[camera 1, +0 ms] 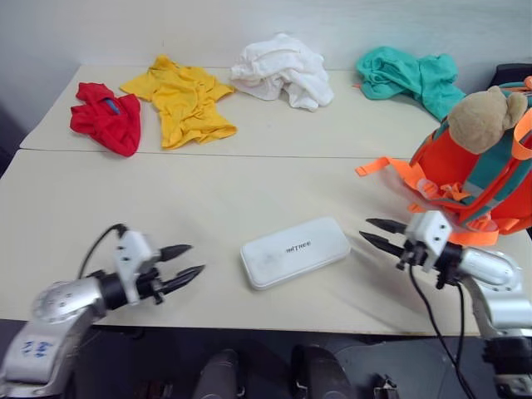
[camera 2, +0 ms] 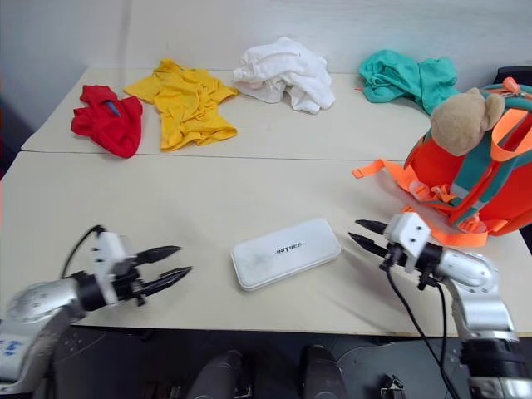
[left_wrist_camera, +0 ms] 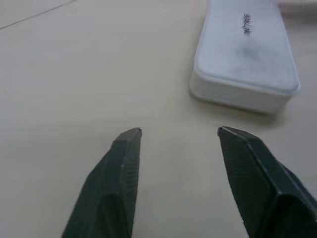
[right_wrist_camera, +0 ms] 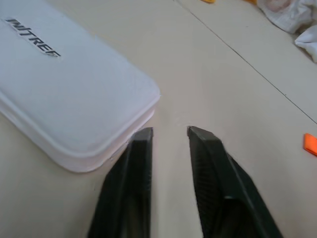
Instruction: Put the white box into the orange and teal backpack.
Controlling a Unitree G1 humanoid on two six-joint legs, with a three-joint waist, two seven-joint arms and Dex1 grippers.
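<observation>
The small orange backpack with teal trim (camera 1: 486, 179) is running off the picture's right edge at the beige table's (camera 1: 208, 208) right edge, its far side hidden (the tan plush bear (camera 1: 485, 116) is covering part of it). The dark lettering on the flat white plastic box (camera 1: 295, 251) is staying too small to read from the head views.

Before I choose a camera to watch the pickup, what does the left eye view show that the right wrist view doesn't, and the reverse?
Left eye view alone: the bulk of the orange and teal backpack with its plush bear, the red and teal garments, and the left claw, open beside the box.

Right wrist view alone: a close look at the gap between the right claw and the box's rounded corner.

Both: the white box flat on the table, its dark lettering, and the right claw, slightly open, empty.
</observation>
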